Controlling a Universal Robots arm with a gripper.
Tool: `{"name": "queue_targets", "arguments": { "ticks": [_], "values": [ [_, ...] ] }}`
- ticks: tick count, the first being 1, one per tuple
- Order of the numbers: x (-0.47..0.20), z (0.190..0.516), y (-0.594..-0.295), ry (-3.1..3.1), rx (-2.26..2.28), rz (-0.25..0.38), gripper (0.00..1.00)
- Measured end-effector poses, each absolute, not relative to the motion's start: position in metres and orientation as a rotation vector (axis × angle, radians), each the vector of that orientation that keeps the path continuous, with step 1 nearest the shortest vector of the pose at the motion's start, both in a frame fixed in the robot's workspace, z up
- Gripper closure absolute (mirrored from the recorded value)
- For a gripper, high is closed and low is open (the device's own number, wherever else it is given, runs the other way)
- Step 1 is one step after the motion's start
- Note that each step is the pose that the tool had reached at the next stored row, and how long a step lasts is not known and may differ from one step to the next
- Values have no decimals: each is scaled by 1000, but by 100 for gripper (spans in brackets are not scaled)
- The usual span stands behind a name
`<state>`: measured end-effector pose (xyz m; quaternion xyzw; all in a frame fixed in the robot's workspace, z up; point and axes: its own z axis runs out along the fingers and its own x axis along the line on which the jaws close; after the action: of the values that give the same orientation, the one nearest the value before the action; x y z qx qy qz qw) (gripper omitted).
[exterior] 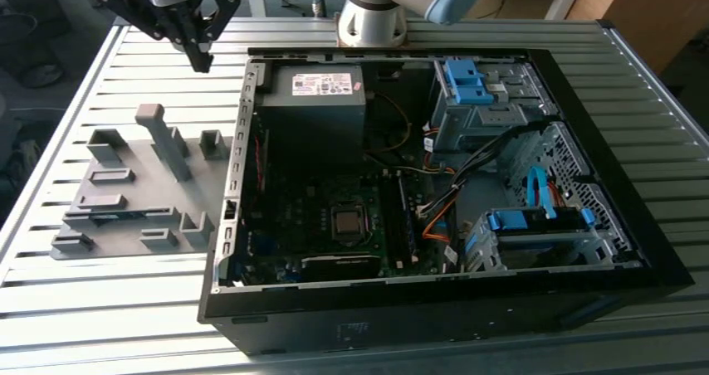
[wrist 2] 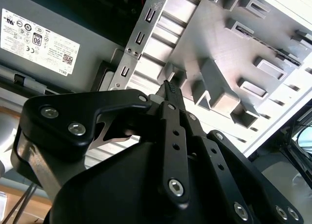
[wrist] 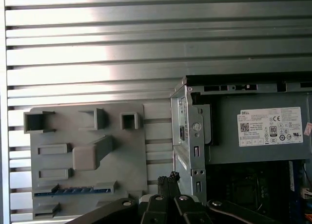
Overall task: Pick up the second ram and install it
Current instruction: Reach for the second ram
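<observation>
At the exterior view's left, the second ram [exterior: 114, 216] stands on its long edge in a low slot of the grey holder plate [exterior: 133, 192] on the slatted table [exterior: 111, 309]; in the first wrist view it shows as a thin blue strip [wrist: 73, 190] near the plate's edge. My gripper [exterior: 202, 58] hangs above the plate's far end, well apart from the ram, its fingers [wrist 2: 168, 89] pressed together on nothing. To the right sits the open computer case [exterior: 443, 309], with its power supply [exterior: 315, 101] nearest my gripper and the blue drive-bay latches [exterior: 466, 80] beyond.
</observation>
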<state>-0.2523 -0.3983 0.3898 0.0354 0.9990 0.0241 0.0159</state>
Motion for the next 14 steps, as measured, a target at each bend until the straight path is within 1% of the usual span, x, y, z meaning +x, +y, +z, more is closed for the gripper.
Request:
{"name": "queue_targets", "arguments": {
  "ticks": [14],
  "values": [
    [-257,390,-398,3107,110,75,89]
  ]
}}
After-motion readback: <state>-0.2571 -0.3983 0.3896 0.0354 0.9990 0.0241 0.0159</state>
